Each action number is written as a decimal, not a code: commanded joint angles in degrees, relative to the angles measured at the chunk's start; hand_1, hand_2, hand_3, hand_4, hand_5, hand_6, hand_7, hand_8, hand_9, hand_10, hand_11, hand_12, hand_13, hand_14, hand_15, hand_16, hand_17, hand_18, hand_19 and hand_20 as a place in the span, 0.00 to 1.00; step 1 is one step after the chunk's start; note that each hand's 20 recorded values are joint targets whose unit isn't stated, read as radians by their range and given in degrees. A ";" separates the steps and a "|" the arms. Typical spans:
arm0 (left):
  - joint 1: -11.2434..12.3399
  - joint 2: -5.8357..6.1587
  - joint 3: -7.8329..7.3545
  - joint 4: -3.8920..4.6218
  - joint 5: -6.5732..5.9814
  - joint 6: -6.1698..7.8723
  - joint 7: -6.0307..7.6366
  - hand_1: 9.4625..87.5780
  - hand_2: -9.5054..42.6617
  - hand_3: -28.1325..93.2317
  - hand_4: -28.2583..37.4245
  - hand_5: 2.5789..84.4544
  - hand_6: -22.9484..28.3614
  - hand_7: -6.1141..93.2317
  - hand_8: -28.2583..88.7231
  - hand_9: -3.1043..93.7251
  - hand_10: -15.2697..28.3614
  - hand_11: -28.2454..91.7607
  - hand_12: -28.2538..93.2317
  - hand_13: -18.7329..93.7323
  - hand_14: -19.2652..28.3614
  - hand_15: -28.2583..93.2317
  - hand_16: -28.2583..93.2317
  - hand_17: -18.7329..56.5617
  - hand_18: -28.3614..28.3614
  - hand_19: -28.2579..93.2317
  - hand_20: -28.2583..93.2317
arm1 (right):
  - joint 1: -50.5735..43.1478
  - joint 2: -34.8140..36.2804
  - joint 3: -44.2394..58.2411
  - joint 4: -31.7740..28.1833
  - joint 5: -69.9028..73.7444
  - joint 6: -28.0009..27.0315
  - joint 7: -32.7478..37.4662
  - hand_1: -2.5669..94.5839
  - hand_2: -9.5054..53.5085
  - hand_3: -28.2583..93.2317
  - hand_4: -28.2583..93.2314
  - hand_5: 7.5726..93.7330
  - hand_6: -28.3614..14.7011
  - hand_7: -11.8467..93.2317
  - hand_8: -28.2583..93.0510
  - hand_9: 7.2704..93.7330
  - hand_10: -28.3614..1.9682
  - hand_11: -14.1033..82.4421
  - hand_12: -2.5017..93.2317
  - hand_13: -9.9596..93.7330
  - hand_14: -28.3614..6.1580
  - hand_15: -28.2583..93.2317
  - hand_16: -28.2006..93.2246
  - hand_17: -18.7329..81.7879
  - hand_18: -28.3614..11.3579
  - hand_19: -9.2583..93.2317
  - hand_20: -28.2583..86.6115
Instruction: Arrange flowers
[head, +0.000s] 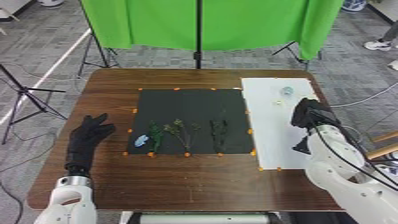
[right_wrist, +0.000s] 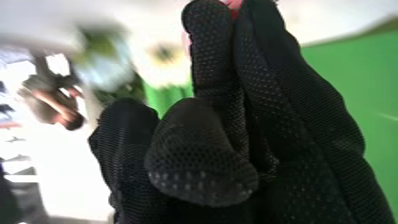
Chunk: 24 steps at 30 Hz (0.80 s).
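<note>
With the black-gloved left hand (head: 86, 136) relaxed open and the black-gloved right hand (head: 311, 114) pinched shut, a low inward sweep by the latter could snag the small pale-blue flower (head: 287, 91) on the white rectangular sheet (head: 274, 132).

A brown wooden desk (head: 187, 192) stands on grey carpet (head: 40, 55), which a pale line (head: 53, 67) crosses at left. Past the desk's far edge hangs a bright green curtain (head: 266, 22), with a dark upright pole (head: 198, 32) before it. A black tripod (head: 28, 91) stands at left, thin cables (head: 27, 162) trail nearby, and pale wooden bars (head: 384, 136) show at right. Strong white light glares in the right wrist view.
</note>
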 joint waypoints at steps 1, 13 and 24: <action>1.93 -0.63 0.95 0.95 -0.54 0.38 -0.67 0.18 0.45 0.70 0.00 0.60 0.66 0.12 0.20 0.59 0.78 0.42 0.32 0.56 0.86 0.45 0.19 0.41 0.82 0.49 0.36 | 32.64 -5.84 -13.24 -3.18 1.66 1.50 -8.37 0.77 0.00 0.60 0.11 0.86 0.69 0.36 0.28 0.98 0.67 0.24 0.48 1.00 0.87 0.78 0.47 0.83 0.33 1.00 0.81; -0.44 1.58 7.54 0.53 -7.13 19.17 5.64 0.18 0.76 0.67 0.00 0.59 0.65 0.12 0.19 0.58 0.77 0.42 0.32 0.56 0.86 0.45 0.19 0.42 0.82 0.49 0.36 | 50.88 -35.36 -35.25 21.25 3.47 -9.11 -26.05 0.75 0.00 0.62 0.10 0.85 0.71 0.37 0.28 0.98 0.68 0.24 0.49 1.00 0.88 0.78 0.49 0.83 0.34 1.00 0.82; -2.60 2.46 9.73 1.25 -5.28 21.87 8.17 0.17 0.79 0.69 0.00 0.51 0.65 0.12 0.20 0.49 0.74 0.42 0.31 0.53 0.82 0.44 0.19 0.44 0.81 0.52 0.34 | 44.77 -45.73 -36.73 30.49 -2.90 -19.05 -29.48 0.74 0.00 0.64 0.08 0.83 0.72 0.39 0.27 0.97 0.70 0.23 0.49 0.99 0.88 0.78 0.49 0.82 0.35 1.00 0.82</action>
